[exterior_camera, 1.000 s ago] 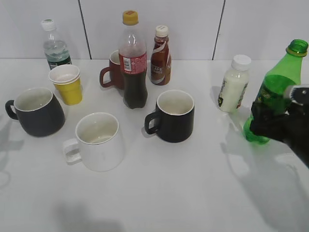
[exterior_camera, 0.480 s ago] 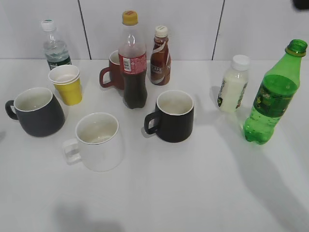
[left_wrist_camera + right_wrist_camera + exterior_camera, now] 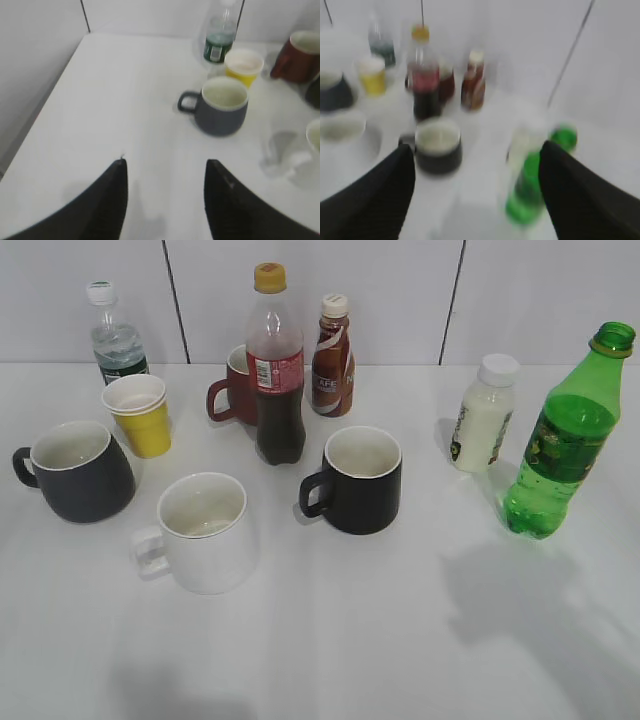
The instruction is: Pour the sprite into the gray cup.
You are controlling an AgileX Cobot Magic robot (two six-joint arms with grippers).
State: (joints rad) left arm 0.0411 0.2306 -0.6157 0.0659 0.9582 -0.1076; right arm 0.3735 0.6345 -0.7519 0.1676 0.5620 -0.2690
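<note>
Both empty grippers, left (image 3: 165,200) and right (image 3: 477,195), had jaws apart; the tall green plastic sprite bottle (image 3: 527,175) stood upright ahead of the right, ungrasped, and the squat charcoal-gray cup (image 3: 221,106) ahead of the left looked unfilled.

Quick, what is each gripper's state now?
Left gripper: open, holding nothing.
Right gripper: open, holding nothing, raised and back from the sprite.

Neither arm visible in exterior view. L gripper (image 3: 165,200): seen only from its own wrist cam, two dark fingers (image 3: 107,205) at bottom of frame, jaws spread wide, nothing between them, held above desk. R gripper (image 3: 477,195): own wrist cam only, view blurred; two dark fingers (image 3: 375,195) at lower corners, jaws wide apart, nothing gripped, raised clear of desk.
</note>
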